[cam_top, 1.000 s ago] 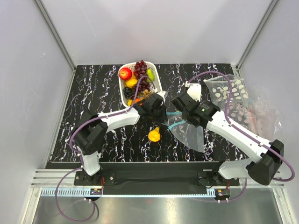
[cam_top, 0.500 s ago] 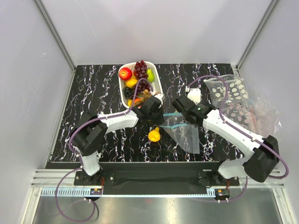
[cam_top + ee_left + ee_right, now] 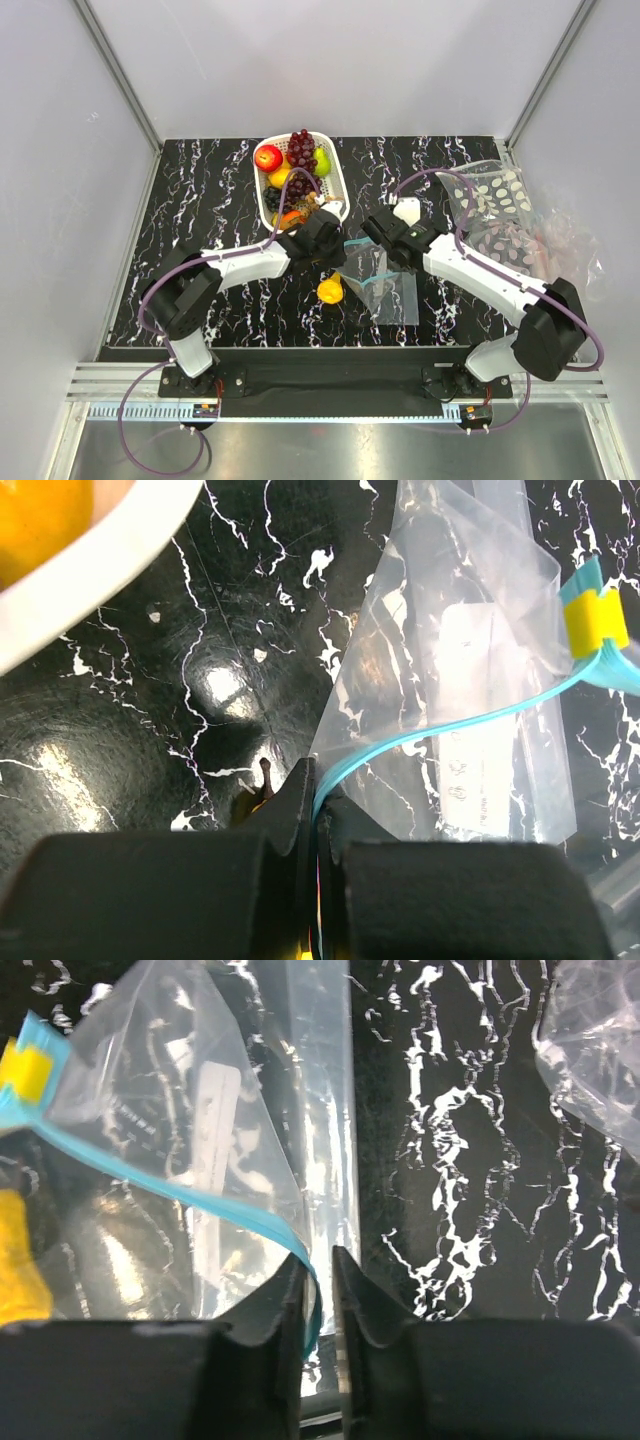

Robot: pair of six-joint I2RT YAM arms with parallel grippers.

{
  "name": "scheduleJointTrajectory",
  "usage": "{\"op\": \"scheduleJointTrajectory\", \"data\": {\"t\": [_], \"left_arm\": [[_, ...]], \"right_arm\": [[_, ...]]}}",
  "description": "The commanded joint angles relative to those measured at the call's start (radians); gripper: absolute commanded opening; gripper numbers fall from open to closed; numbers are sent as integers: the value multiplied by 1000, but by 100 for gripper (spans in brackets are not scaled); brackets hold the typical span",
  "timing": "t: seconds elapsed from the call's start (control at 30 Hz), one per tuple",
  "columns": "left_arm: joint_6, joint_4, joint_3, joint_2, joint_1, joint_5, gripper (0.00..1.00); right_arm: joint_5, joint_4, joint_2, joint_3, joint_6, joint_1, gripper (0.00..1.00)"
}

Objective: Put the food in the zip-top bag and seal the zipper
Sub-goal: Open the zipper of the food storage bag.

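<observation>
The food, with a red apple (image 3: 268, 157), a green fruit (image 3: 322, 160) and purple grapes (image 3: 302, 146), fills the white basket (image 3: 335, 185). A yellow fruit (image 3: 330, 290) lies on the table by the zip-top bag (image 3: 398, 295). My left gripper (image 3: 335, 258) is shut on the teal zipper (image 3: 440, 730) at its end (image 3: 318, 780). My right gripper (image 3: 388, 250) has its jaws a narrow gap apart (image 3: 320, 1265). The zipper's other end (image 3: 200, 1195) runs into that gap, against the left finger. A yellow slider (image 3: 595, 620) sits on the zipper.
A clear bag patterned with white ovals (image 3: 495, 195) and crumpled plastic (image 3: 560, 250) lie at the right edge. The basket's rim (image 3: 90, 570) is just beyond my left gripper. The table is black marble (image 3: 200, 200).
My right gripper has moved down with the bag. The bag now lies lower and closer to the yellow fruit, and its mouth edge is slacker.
</observation>
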Motion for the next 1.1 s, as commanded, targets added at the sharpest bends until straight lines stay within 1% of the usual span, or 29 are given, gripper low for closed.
{"op": "scheduleJointTrajectory", "data": {"t": [0.0,0.03,0.1,0.13,0.2,0.33,0.43,0.57,1.07], "left_arm": [[2,42,-3,-50,-3,-49,1],[4,38,-3,-50,-3,-54,4],[1,35,-5,-50,-3,-63,4],[-2,33,-5,-49,-3,-63,5],[-5,32,-3,-46,-3,-66,5],[-4,29,-2,-44,-11,-86,5],[-4,23,-3,-46,-19,-109,7],[-5,18,-3,-41,-26,-124,8],[-8,-13,17,-21,-31,-133,22]], "right_arm": [[75,-17,3,-3,21,-12,20],[95,-50,2,8,28,-17,16],[157,-87,2,29,61,-41,5],[178,-130,2,55,71,-49,2],[240,-167,2,86,103,-60,0],[322,-247,10,167,149,-68,0],[344,-282,16,203,186,-83,0],[353,-287,11,217,206,-107,0],[355,-249,-72,224,85,-198,0]]}}
